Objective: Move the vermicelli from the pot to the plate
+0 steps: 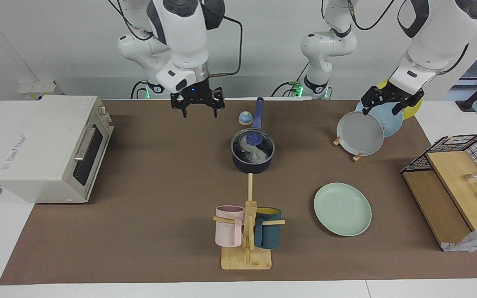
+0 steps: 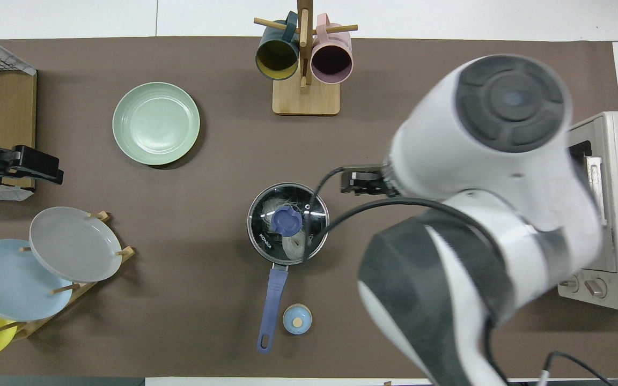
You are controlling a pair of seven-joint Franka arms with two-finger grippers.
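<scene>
The pot [image 1: 252, 163] stands mid-table with a round glass lid [image 1: 263, 145] on it, and its blue handle [image 1: 258, 111] points toward the robots. The vermicelli [image 1: 256, 156] shows through the lid, also in the overhead view [image 2: 292, 245]. The mint-green plate [image 1: 342, 209] lies empty, farther from the robots and toward the left arm's end; it also shows from overhead [image 2: 156, 123]. My right gripper [image 1: 199, 108] hangs open and empty over the mat beside the pot. My left gripper [image 1: 381, 108] hangs open and empty by the plate rack.
A rack holds a grey plate [image 1: 360, 133], a light blue plate [image 1: 389, 120] and a yellow one [image 1: 413, 108]. A small blue dome [image 1: 245, 118] sits beside the pot handle. A mug tree [image 1: 246, 231], a toaster oven [image 1: 52, 149] and a wire basket [image 1: 466, 145] stand around.
</scene>
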